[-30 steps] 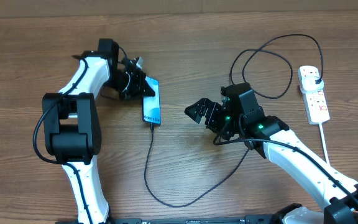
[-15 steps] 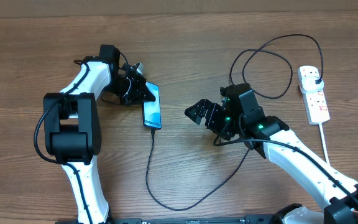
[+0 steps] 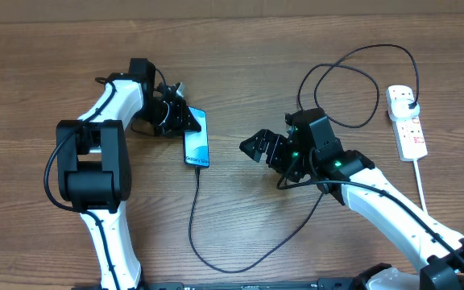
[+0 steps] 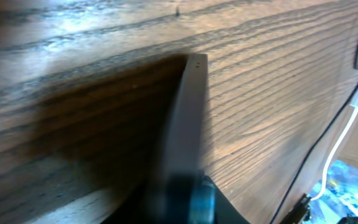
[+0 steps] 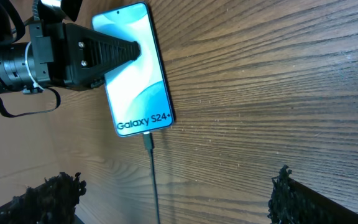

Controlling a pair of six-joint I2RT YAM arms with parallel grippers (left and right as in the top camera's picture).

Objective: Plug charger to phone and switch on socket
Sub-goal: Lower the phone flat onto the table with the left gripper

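The phone (image 3: 197, 142) lies on the wooden table with its blue-white screen lit; the right wrist view (image 5: 140, 93) shows its text end nearest. The charger's black cable (image 3: 194, 217) runs from the phone's lower end, where its connector (image 5: 148, 139) sits in the port, loops round and ends in a black plug (image 3: 408, 101) in the white socket (image 3: 410, 133) at the far right. My left gripper (image 3: 185, 121) is opening at the phone's upper left edge, one finger (image 5: 107, 51) over the screen; the left wrist view shows the phone edge-on (image 4: 188, 118). My right gripper (image 3: 258, 146) is open and empty, right of the phone.
The socket's thick white cord (image 3: 422, 187) runs down toward the table's front right edge. The black cable makes a big loop (image 3: 353, 80) behind my right arm. Bare wood lies between the phone and my right gripper.
My left gripper has shifted the phone slightly, turning it a little straighter and lower. The right arm and the socket have not moved.
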